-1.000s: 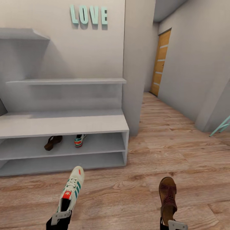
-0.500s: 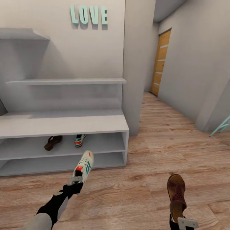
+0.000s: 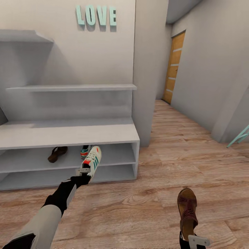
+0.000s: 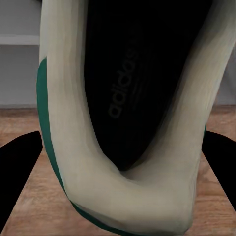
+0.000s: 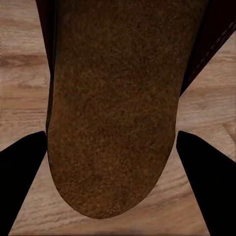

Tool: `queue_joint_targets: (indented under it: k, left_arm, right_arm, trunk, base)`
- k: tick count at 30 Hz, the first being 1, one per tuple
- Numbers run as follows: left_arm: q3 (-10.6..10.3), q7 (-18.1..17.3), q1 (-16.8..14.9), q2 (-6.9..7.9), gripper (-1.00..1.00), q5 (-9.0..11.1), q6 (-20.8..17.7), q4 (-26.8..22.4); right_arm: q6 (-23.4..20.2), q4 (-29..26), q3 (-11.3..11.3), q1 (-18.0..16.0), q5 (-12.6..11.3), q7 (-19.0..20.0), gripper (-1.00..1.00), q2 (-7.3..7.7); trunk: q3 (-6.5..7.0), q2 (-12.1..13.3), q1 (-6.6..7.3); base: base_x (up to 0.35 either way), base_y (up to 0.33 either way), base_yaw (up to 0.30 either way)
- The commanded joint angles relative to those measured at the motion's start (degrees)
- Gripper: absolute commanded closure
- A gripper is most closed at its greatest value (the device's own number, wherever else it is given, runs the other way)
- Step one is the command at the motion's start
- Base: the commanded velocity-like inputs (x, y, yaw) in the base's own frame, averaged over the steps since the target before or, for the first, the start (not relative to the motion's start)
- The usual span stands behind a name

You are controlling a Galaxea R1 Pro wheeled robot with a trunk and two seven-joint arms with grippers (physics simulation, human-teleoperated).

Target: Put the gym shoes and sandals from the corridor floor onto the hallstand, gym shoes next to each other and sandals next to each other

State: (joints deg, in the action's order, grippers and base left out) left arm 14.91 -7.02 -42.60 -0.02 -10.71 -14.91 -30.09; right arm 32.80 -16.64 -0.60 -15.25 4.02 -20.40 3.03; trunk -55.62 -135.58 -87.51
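We carry one shoe in each claw.
Left gripper (image 3: 82, 172) grasps a gym shoe (image 3: 92, 162) mid-frame at the hallstand (image 3: 69, 133); right gripper (image 3: 192, 239) grasps a sandal (image 3: 187, 211) lower right.

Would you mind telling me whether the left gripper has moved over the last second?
Yes. The left gripper, holding a gym shoe, has moved up and forward toward the hallstand, which has stayed put in the head view.

A home corridor: wood-grain plank floor (image 3: 180, 145) between plain pale walls, a wooden door (image 3: 174, 67) at its far end, a grey shoe rack (image 3: 69, 135) holding footwear against the wall, and teal "LOVE" letters (image 3: 96, 16) mounted above it.
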Motion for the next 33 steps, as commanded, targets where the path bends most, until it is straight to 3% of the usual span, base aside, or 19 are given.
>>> queue_joint_targets:
  k: [1, 19, 28, 33]
  left_arm:
    - [0.48, -0.51, -0.11, -0.06, 1.00, -0.59, -0.38, -0.17]
    - [0.38, -0.37, -0.04, -0.04, 1.00, -0.52, -0.64, 0.78]
    - [0.47, -0.24, 0.06, 0.17, 1.00, -0.45, -0.61, 0.90]
    - [0.48, 5.63, 0.01, 0.08, 1.00, -0.24, -0.64, 0.91]
  right_arm:
    - [0.07, 0.03, 0.05, -0.04, 0.37, -0.43, 1.00, -0.04]
    - [0.07, 0.03, 0.07, -0.04, 0.37, -0.43, 1.00, -0.08]
    - [0.07, 0.03, 0.11, -0.04, 0.37, -0.43, 1.00, -0.09]
    - [0.07, 0.03, 0.08, -0.04, 0.37, -0.43, 1.00, -0.12]
  trunk:
    - [-0.31, -0.44, -0.21]
    - [-5.13, -7.66, -4.16]
    - [-7.94, -7.78, -4.40]
    - [-9.36, -7.84, -4.52]
  base:
    - [0.000, 0.000, 0.000]
    - [0.000, 0.000, 0.000]
    - [0.000, 0.000, 0.000]
    - [0.000, 0.000, 0.000]
